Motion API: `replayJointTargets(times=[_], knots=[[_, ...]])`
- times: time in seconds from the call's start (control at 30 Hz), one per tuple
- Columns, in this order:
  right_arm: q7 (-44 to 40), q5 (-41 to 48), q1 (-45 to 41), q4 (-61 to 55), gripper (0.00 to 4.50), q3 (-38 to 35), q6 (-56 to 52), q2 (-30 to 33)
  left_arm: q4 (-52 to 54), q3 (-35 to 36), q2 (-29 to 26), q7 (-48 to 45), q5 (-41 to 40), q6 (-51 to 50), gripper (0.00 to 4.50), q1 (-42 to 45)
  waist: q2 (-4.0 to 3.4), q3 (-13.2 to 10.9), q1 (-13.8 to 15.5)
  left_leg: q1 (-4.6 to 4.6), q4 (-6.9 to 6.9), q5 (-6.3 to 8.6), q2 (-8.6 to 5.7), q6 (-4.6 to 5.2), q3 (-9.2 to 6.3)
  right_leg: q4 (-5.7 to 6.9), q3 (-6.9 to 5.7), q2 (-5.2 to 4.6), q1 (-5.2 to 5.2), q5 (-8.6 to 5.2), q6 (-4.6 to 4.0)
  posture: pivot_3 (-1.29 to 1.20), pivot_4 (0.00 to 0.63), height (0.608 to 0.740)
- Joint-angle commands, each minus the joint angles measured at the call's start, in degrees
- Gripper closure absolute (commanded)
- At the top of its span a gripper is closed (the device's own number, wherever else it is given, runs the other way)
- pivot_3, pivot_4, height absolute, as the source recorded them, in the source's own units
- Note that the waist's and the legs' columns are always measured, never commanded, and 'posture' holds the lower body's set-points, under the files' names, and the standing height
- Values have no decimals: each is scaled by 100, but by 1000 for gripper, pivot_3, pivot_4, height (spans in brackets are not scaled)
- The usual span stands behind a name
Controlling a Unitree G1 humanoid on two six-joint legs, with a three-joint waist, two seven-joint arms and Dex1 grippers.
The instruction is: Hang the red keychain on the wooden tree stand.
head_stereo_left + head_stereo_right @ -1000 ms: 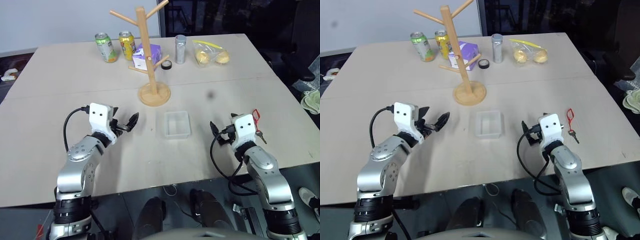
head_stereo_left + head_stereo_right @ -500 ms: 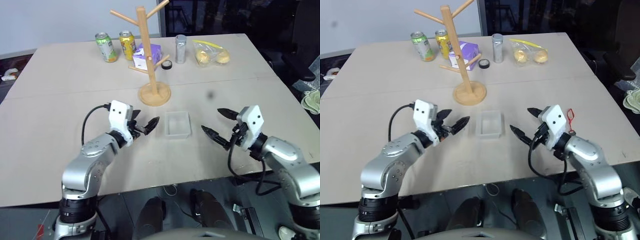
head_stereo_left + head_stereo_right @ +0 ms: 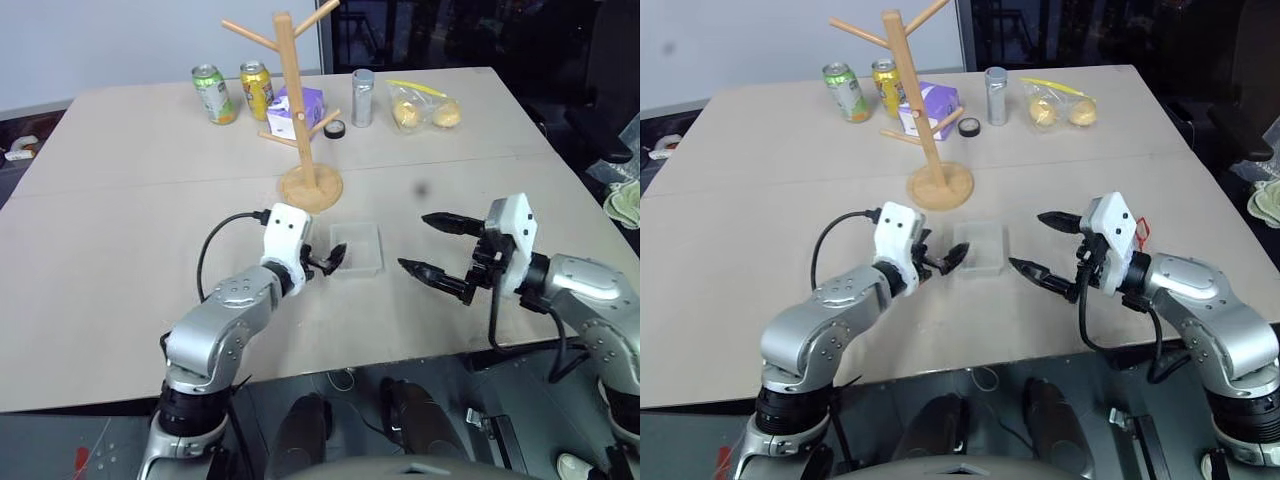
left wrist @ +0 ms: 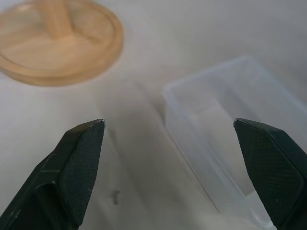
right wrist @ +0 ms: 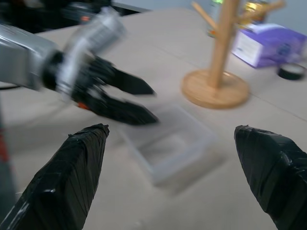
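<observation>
The wooden tree stand (image 3: pixel 299 110) rises at the table's middle back, its round base (image 5: pixel 215 88) also in the right wrist view. A sliver of the red keychain (image 3: pixel 1143 228) shows on the table just behind my right hand, mostly hidden by it. My right gripper (image 3: pixel 1028 240) hovers open above the table, pointing left, with nothing between its fingers (image 5: pixel 72 177). My left gripper (image 3: pixel 945 258) is open and empty at the left edge of a clear plastic tray (image 4: pixel 225 124), pointing right. The two grippers face each other across the tray.
The clear tray (image 3: pixel 357 248) lies in front of the stand's base. Along the back stand a green can (image 3: pixel 213 93), a yellow can (image 3: pixel 255 88), a purple box (image 3: pixel 297 108), a black tape roll (image 3: pixel 333 129), a silver can (image 3: pixel 361 97) and a bag of yellow items (image 3: pixel 425 108).
My left gripper swept right to the tray's edge. My right gripper rose off the table beside the keychain and swung to point left, now covering most of the keychain.
</observation>
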State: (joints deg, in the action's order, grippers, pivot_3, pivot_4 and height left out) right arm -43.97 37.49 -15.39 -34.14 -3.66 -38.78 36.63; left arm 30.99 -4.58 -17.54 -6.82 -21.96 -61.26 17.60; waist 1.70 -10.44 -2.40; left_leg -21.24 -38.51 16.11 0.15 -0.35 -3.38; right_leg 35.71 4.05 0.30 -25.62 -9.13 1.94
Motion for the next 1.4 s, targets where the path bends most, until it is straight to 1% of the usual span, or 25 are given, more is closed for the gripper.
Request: replayJointTargets(times=[0.03, 0.27, 0.3, 0.37, 0.43, 0.47, 0.5, 0.57, 0.63, 0.67, 0.77, 0.9, 1.0, 1.1, 1.2, 1.27, 1.3, 1.4], knots=[[-244, 192, -208, -275, 0, -190, 68, 277, 52, -133, 26, 105, 154, -188, 63, 227, 0, 0, 0, 0, 0, 0, 0, 0, 0, 0, 0, 0, 0, 0, 0, 0, 150, 740], [-939, 14, -391, -314, 0, -63, 387, 1094, -249, -305, 76, 185, 414, -553, 63, 492, -1, -2, 3, -1, 1, 0, 0, 0, -1, 0, -1, 1, -1, 1, 1, 0, 150, 740], [-966, 14, -415, -286, 0, -87, 408, 1152, -266, -304, 93, 192, 434, -580, 294, 505, 0, -2, 2, -1, 1, 0, 0, 0, -1, 0, -1, 0, -1, 1, 1, 0, 150, 740], [-978, 15, -446, -244, 0, -112, 431, 1200, -286, -297, 119, 187, 467, -610, 883, 525, 0, -2, 2, -2, 1, 0, 0, 0, 1, 0, 0, 0, -1, 1, 1, 0, 150, 740], [-931, 27, -449, -227, 0, -123, 428, 1201, -296, -275, 157, 173, 489, -586, 1767, 552, 0, -2, 3, -1, 0, 0, 0, 0, 1, 0, 0, 0, -1, 1, 1, 0, 150, 740], [-904, 29, -446, -230, 0, -125, 422, 1197, -301, -259, 180, 166, 496, -559, 2093, 568, 0, -2, 7, -1, 1, 0, 0, 0, 0, 0, 0, 0, -1, 1, 1, 0, 150, 740], [-873, 36, -442, -238, 0, -129, 410, 1187, -304, -248, 197, 154, 502, -539, 2677, 579, 0, -2, 10, -1, 0, 0, 0, 0, -1, 0, -1, 0, -1, 1, 1, 0, 150, 740], [-799, 76, -434, -256, 0, -148, 369, 1151, -312, -234, 215, 135, 515, -528, 3377, 588, 0, -2, 10, -2, 0, 0, 0, 0, 0, 0, -1, -1, -1, 1, 2, 0, 150, 740], [-766, 92, -434, -264, 0, -146, 359, 1146, -317, -215, 224, 124, 526, -529, 4329, 592, 0, -2, 10, -3, 0, 0, -1, 0, 1, 0, 0, -2, -1, 2, 2, 0, 150, 740], [-739, 113, -447, -266, 0, -146, 345, 1137, -316, -202, 219, 116, 530, -530, 4431, 589, 0, -2, 11, -3, 0, 0, -1, 0, 0, 0, 0, -2, -1, 2, 2, 0, 150, 740], [-681, 147, -497, -216, 0, -135, 327, 1103, -346, -96, 242, 103, 510, -556, 4431, 557, 0, -2, 9, -2, 0, 0, -1, 0, 0, 0, 0, -2, -1, 2, 2, 0, 150, 740], [-681, 140, -505, -108, 0, -105, 362, 1084, -326, 452, 367, 67, 382, -607, 4431, 490, 0, -2, 6, -2, 0, 0, -1, 0, 1, 0, 0, -2, -1, 2, 2, 0, 150, 740], [-663, 160, -566, -17, 0, -50, 364, 989, -222, 982, -59, -131, 363, -550, 4431, 397, 1, -2, -2, -1, 1, 0, 2, 0, 0, 1, -1, 2, -1, 3, 4, 0, 150, 740], [-659, 129, -646, 55, 0, 63, 388, 856, -487, 1506, -892, -531, 438, -275, 4431, 156, 1, -3, -23, 4, 2, 0, 4, 0, 1, 4, 0, 4, -2, 2, 2, 0, 150, 740], [-667, 110, -726, 83, 0, 176, 388, 730, -1383, 1921, -1775, -903, 646, 422, 4431, 98, 0, -4, -9, 11, 8, 0, 8, 0, 1, 6, -1, 7, -3, -1, -3, 0, 150, 740], [-694, 94, -769, 113, 0, 230, 396, 683, -2195, 2069, -2175, -1045, 802, 1084, 4431, 268, 0, -4, 9, 11, 7, 0, 8, 0, -1, 6, -5, 6, -2, -1, -3, 0, 150, 740], [-704, 85, -795, 133, 0, 257, 403, 667, -2589, 2137, -2275, -1036, 873, 1414, 4431, 421, 1, -4, 28, 11, 7, 0, 5, 0, 0, 6, -5, 1, -1, -2, -3, 0, 150, 740], [-732, 38, -895, 202, 0, 332, 424, 626, -3744, 2371, -2336, -930, 943, 2229, 4431, 1093, 5, -5, 82, -2, -1, 0, -3, 0, -1, -3, -9, -12, -1, -1, -2, 0, 150, 740]])
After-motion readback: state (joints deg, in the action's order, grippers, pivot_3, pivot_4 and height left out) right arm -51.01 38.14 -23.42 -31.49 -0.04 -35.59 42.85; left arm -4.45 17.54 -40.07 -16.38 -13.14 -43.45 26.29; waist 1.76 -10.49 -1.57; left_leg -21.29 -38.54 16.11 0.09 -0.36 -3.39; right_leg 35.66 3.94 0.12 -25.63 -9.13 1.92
